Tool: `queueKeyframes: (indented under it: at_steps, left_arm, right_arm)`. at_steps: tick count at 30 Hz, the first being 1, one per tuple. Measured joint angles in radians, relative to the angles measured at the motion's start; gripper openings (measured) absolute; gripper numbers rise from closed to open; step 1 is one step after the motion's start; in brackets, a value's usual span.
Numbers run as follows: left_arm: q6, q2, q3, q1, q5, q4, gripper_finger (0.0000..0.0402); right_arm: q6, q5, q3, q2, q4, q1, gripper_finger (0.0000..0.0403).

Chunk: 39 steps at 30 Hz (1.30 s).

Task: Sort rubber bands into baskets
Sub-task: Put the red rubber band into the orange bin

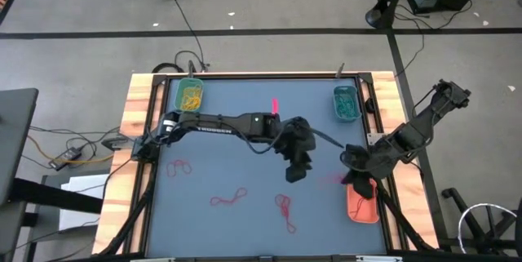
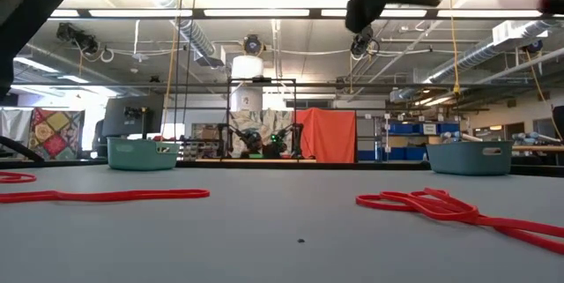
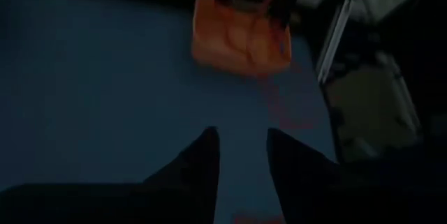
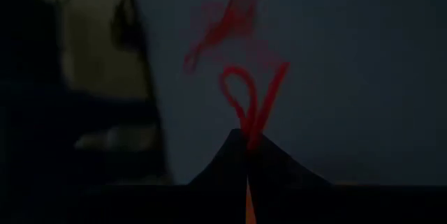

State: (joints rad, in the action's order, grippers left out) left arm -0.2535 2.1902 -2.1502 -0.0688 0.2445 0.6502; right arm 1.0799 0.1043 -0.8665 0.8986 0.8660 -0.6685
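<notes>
My right gripper [image 1: 355, 179] hovers at the table's right side, just beyond the orange-red basket [image 1: 363, 205], and is shut on a red rubber band [image 4: 246, 102]. My left gripper [image 1: 295, 170] hangs open over the middle of the blue mat, with mat and a bit of a red band showing between its fingers [image 3: 202, 161]. The left wrist view shows the orange-red basket [image 3: 241, 35] ahead of it. Three more red rubber bands [image 1: 179, 166] [image 1: 228, 199] [image 1: 284, 209] lie flat on the mat. The green basket [image 1: 189, 95] with yellow bands and the teal basket [image 1: 346, 103] stand at the far edge. My right gripper pinches the red rubber band between its two shut fingertips [image 4: 234, 151]. A loop and a straight strand of the band [image 4: 269, 91] stick out past the tips. The fingers slant downward toward the mat. The pinched part itself is hidden between the fingers.
Black rails [image 1: 139, 123] frame the mat. In the low view two red bands [image 2: 106, 197] [image 2: 441, 205] lie in the foreground. A blurred red shape [image 4: 223, 21] shows beyond the held band; whether it is part of it I cannot tell.
</notes>
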Motion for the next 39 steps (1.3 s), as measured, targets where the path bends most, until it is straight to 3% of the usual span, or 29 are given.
queueKeyframes:
  at_steps: [10, 20, 26, 31, 39]
  left_arm:
    - [0.066, 0.0, 0.002, -0.019, -0.007, 0.117, 0.0137]
    - [0.065, 0.0, 0.002, -0.022, -0.011, 0.243, 0.0137]
    - [0.065, 0.0, 0.002, -0.023, -0.01, 0.268, 0.0137]
    - [0.101, 0.0, 0.002, -0.025, -0.01, 0.28, 0.0137]
    - [0.138, 0.0, 0.002, -0.026, -0.06, 0.344, 0.0137]
  right_arm:
    - [0.177, -0.368, 0.0, 0.051, 0.05, -0.097, 0.0007]
    - [0.271, -0.517, 0.0, 0.222, 0.033, -0.205, 0.0007]
    - [0.248, -0.516, 0.0, 0.324, 0.034, -0.226, 0.0007]
    - [0.305, -0.451, 0.0, 0.383, 0.092, -0.225, 0.0016]
    - [0.442, -0.411, 0.0, 0.379, 0.166, -0.226, 0.0104]
